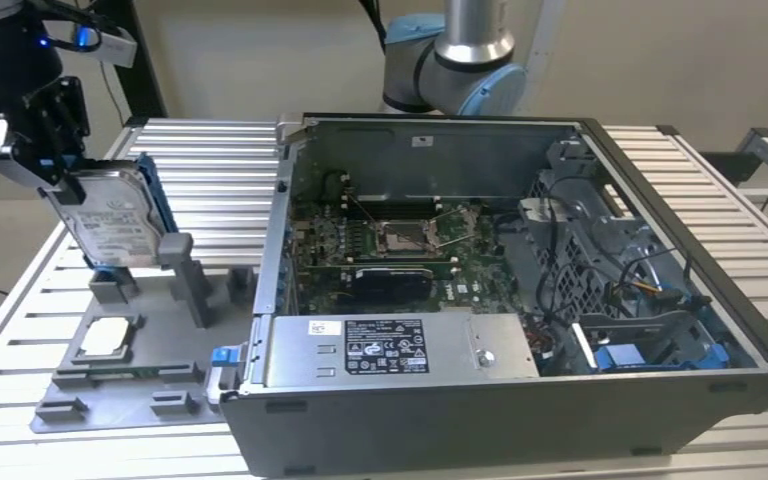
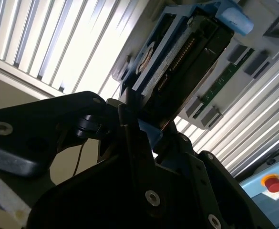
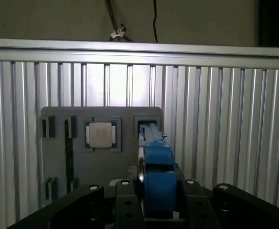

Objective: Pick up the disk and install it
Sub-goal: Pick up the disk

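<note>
The disk [image 1: 111,222] stands on edge at the exterior view's left, silver with a white label, clipped in a blue frame. Its lower end is level with the upright posts of the grey fixture [image 1: 157,375]; whether it still touches them cannot be told. My gripper [image 1: 61,170] comes down from the upper left and is shut on the disk's upper end. In the first wrist view the blue frame edge [image 3: 157,176] sits clamped between the black fingers [image 3: 125,202] of my gripper [image 3: 157,206]. The second wrist view shows the disk's connector side [image 2: 187,57] reaching out from my gripper [image 2: 139,131].
An open computer case [image 1: 398,425] fills the middle and the exterior view's right, with a motherboard [image 1: 398,240], a grey labelled box [image 1: 391,345] and a blue drive bay [image 1: 651,355]. A small square chip [image 1: 107,335] lies on the fixture. The table is ribbed metal [image 1: 211,180].
</note>
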You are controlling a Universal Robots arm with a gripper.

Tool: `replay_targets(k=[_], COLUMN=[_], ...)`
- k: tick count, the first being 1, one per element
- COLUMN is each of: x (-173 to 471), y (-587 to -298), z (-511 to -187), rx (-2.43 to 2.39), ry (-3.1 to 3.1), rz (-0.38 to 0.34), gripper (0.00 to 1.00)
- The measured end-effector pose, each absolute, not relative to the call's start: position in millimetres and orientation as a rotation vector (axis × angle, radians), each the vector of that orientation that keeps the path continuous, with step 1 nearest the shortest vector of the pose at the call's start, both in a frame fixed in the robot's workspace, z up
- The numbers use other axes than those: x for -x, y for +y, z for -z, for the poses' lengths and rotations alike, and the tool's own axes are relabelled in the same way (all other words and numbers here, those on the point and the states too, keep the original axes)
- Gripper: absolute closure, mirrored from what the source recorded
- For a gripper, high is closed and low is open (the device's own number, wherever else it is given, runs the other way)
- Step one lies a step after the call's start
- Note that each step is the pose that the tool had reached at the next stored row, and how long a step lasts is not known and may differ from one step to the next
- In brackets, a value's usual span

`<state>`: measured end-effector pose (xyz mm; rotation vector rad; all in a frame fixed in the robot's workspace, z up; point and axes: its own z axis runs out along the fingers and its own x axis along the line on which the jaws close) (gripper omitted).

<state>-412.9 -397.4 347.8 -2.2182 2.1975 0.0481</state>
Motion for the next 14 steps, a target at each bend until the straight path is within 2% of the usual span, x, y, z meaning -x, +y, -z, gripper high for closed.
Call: replay_targets(k=[14], x=[413], y=[-397], z=[-374], rx=[2.216], ry=[2.200], rz=[-0.048], gripper=[1.00])
